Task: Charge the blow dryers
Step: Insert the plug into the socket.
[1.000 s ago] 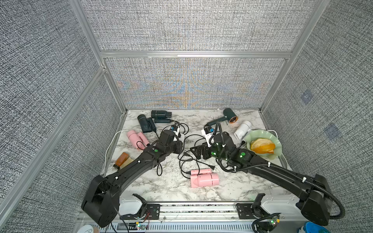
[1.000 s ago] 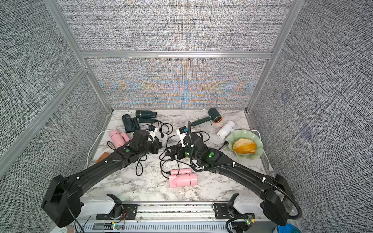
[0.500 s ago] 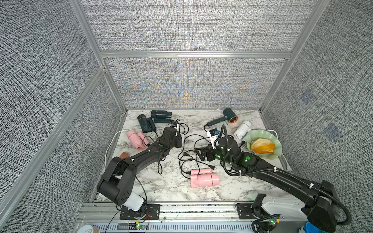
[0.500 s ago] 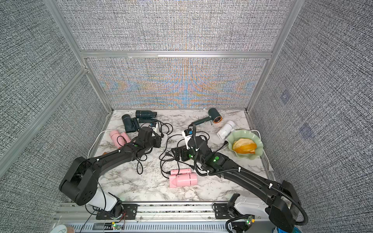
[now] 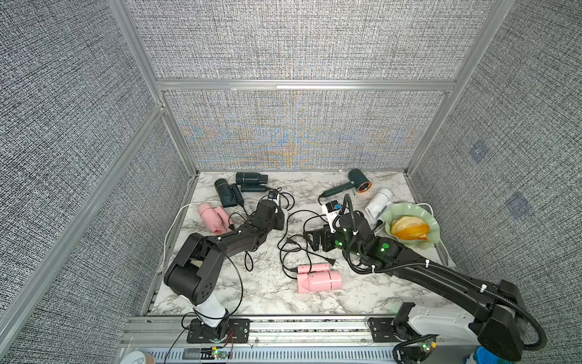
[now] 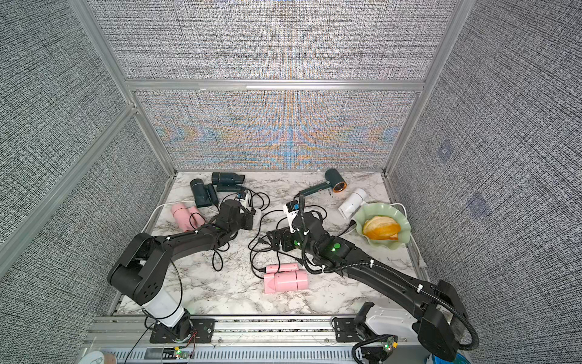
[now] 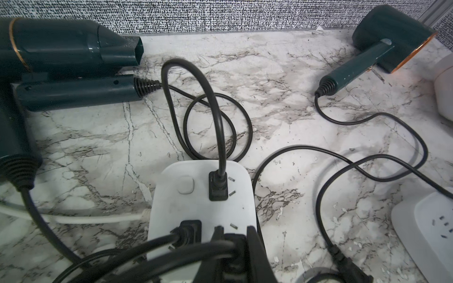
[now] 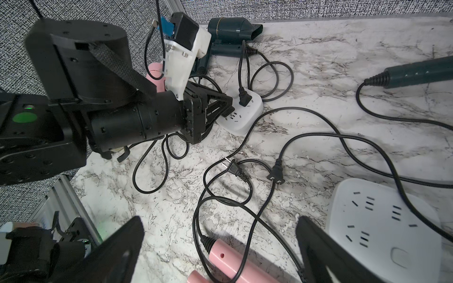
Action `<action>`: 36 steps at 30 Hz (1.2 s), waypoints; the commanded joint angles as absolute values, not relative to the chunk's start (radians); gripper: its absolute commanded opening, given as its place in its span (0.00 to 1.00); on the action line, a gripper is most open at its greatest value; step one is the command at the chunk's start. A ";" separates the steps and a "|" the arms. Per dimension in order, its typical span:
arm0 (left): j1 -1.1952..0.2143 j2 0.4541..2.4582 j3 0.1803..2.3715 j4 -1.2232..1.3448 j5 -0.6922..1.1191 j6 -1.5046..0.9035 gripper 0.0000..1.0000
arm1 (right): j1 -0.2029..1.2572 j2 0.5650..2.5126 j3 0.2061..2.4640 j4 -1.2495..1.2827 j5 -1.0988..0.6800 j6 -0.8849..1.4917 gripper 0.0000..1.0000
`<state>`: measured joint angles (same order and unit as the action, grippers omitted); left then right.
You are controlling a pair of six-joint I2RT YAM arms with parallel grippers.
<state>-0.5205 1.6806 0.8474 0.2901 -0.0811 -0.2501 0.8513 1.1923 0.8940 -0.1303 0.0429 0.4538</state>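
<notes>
On the white-and-grey marble tabletop (image 5: 308, 189) six plastic blow dryers lie scattered. Two dark teal-black dryers (image 5: 250, 179) sit at the back left, with a pink dryer (image 5: 212, 217) just in front of them. A second pink dryer (image 5: 319, 279) lies at the front centre, and a dark green copper-ringed dryer (image 5: 356, 181) and a white dryer (image 5: 379, 203) at the back right.

The left gripper (image 7: 234, 229) is clamped on a black plug (image 7: 234, 245) at the rounded white power strip (image 7: 196, 208), which carries two other plugs. I cannot tell whether this plug is fully home. The step in hand looks like seating a third cord.

The right gripper (image 8: 219, 220) hangs with its jaws wide apart, holding nothing, above two loose black plugs (image 8: 235, 169) beside the second white power strip (image 8: 382, 220). Next it likely has to pinch one plug across its body and line its prongs up with empty slots.
</notes>
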 commanded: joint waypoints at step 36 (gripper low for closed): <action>-0.497 1.754 0.867 0.402 -0.087 -0.242 0.12 | 0.850 1.198 0.889 -0.117 0.038 0.458 0.99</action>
<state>-0.4976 1.7420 0.8604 0.3721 -0.0967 -0.2409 0.8513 1.2003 0.8890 -0.1295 0.0414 0.4515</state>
